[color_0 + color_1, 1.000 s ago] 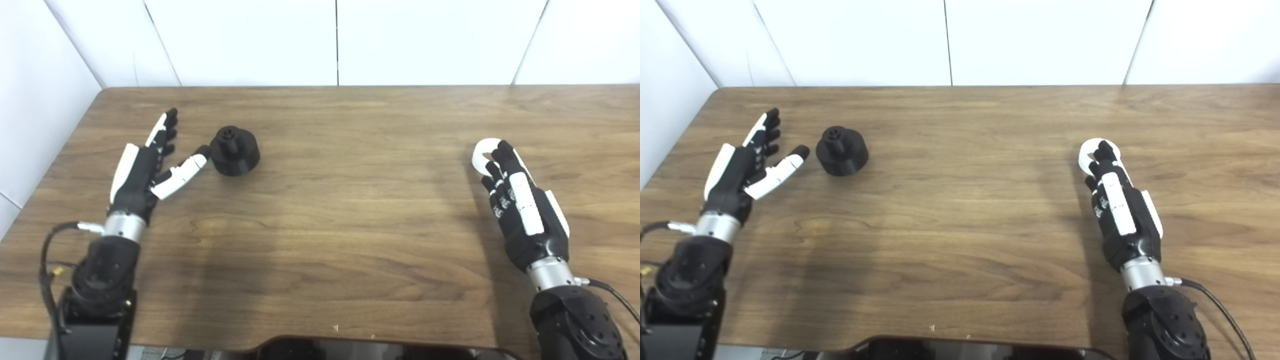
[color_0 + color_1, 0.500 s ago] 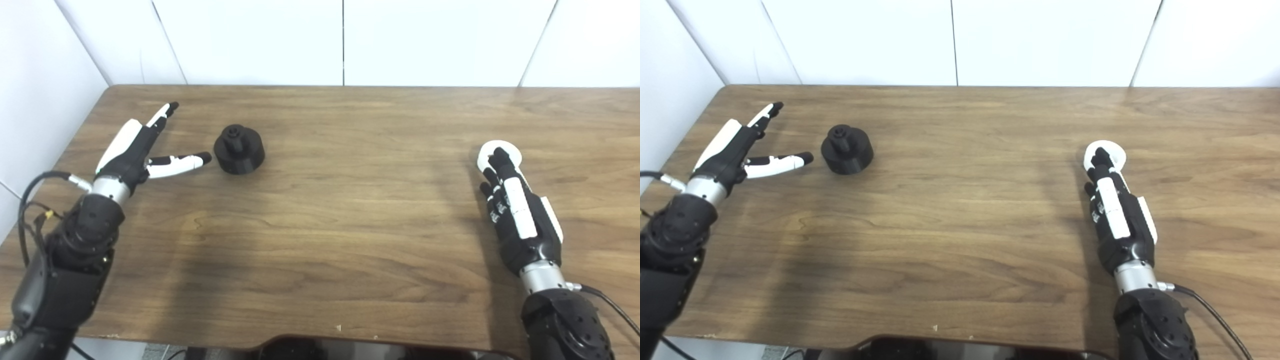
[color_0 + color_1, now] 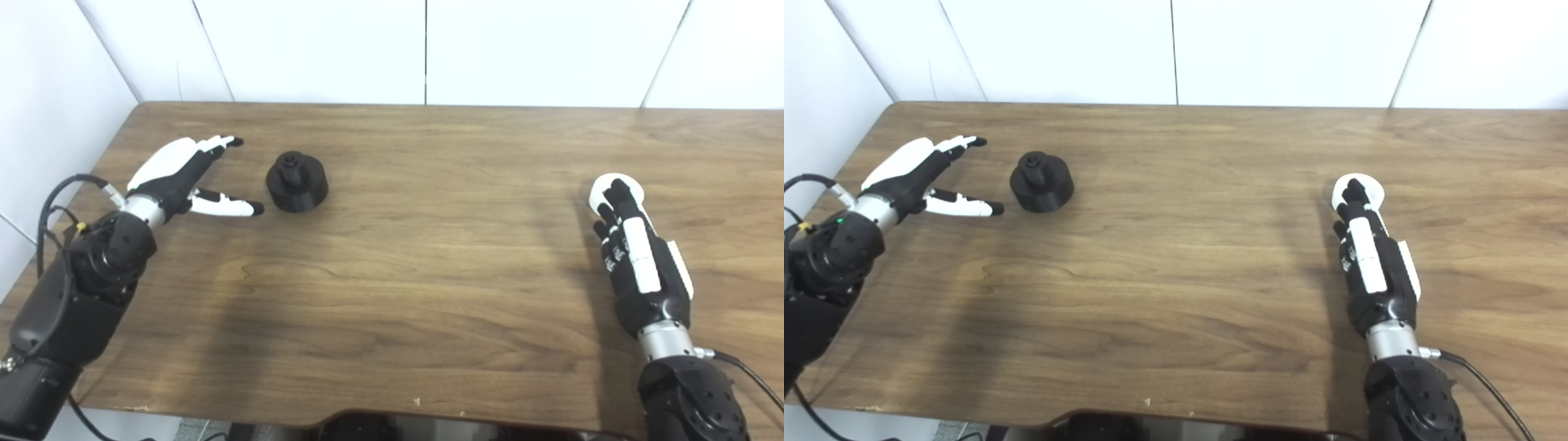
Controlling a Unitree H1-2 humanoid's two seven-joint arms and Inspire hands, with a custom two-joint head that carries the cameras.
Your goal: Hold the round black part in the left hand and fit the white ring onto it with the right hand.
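The left hand (image 3: 184,174) has fingers spread wide, just beside the round black part (image 3: 297,182) on the tabletop (image 3: 429,263); it should enclose the part's sides. The right hand (image 3: 637,257) covers the white ring (image 3: 603,184); whether it grips, I cannot tell.

The right hand (image 3: 637,257) covers part of the white ring (image 3: 601,188).

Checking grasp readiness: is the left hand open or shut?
Open: the left hand has fingers and thumb spread, holding nothing, beside the round black part.
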